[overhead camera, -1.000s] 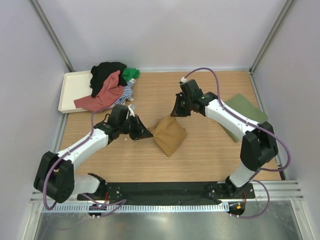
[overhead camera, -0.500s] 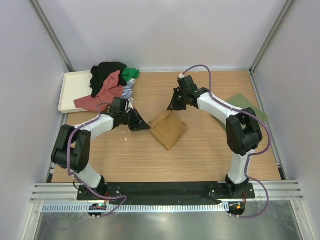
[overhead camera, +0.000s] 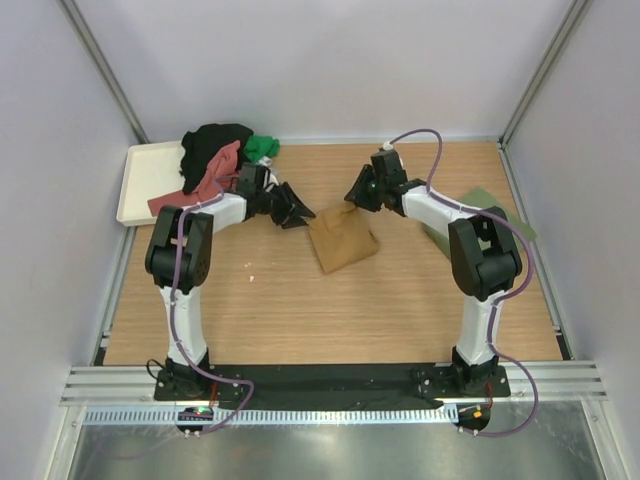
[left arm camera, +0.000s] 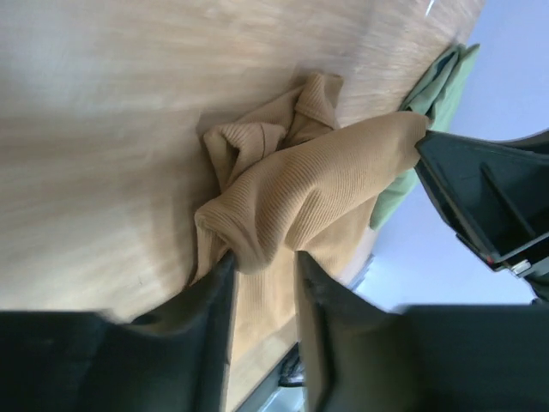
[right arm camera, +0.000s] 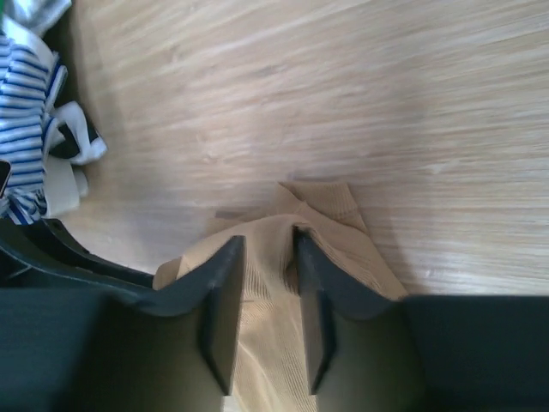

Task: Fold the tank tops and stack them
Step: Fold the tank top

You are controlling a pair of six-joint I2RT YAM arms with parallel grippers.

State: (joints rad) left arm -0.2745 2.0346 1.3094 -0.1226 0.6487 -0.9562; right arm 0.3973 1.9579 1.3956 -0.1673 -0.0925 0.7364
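Both arms have swung toward twelve o'clock, dragging the mustard tank top [overhead camera: 342,238] along. Left gripper [left arm camera: 262,283] and right gripper [right arm camera: 268,257] are both open at its edge. One olive top [overhead camera: 497,221] lies folded at three o'clock; the pile [overhead camera: 225,160] at ten o'clock remains.

One brown tank top [overhead camera: 342,240] is lying in the middle of the table. One green tank top [overhead camera: 500,213] is lying flat on the right. One pile of tops [overhead camera: 222,160], showing black, red, bright green and striped cloth, is sitting on one cream tray [overhead camera: 148,178]. Two robot arms are reaching in.
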